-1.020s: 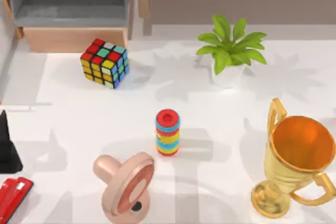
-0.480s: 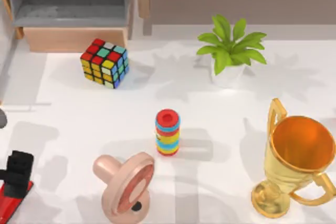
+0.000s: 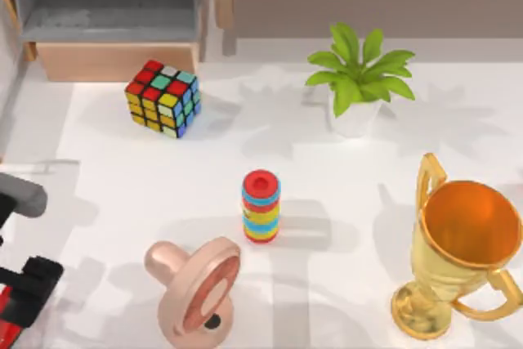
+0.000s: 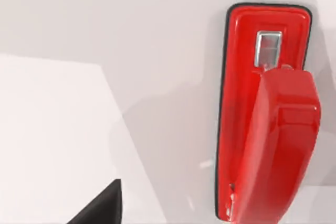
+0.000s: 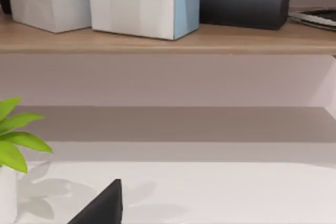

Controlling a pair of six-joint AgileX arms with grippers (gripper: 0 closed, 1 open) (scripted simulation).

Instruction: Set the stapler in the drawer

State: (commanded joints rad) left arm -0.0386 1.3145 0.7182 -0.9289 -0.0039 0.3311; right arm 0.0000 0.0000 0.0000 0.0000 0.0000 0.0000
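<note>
The red stapler (image 4: 268, 114) lies flat on the white table at the front left corner, and a sliver of it (image 3: 6, 328) shows in the top view under my left arm. My left gripper (image 3: 29, 284) hovers directly above it, open and holding nothing, with one dark fingertip (image 4: 105, 208) off to the stapler's side. The drawer (image 3: 114, 61) stands pulled out at the back left, tan front panel toward me, with a bare grey floor inside. My right arm is parked; one dark finger (image 5: 105, 208) sits off-centre in its wrist view, with the gripper open.
A puzzle cube (image 3: 162, 97) sits just in front of the drawer. A striped ring stack (image 3: 261, 206) stands mid-table, a pink round toy (image 3: 196, 288) lies in front of it, a potted plant (image 3: 358, 79) is at the back and a gold trophy (image 3: 462, 255) at the right. A long wooden shelf (image 5: 168, 40) carries tissue boxes.
My left gripper has come in from the table's left edge and moved toward the front over the stapler, covering most of it. Nothing else has moved.
</note>
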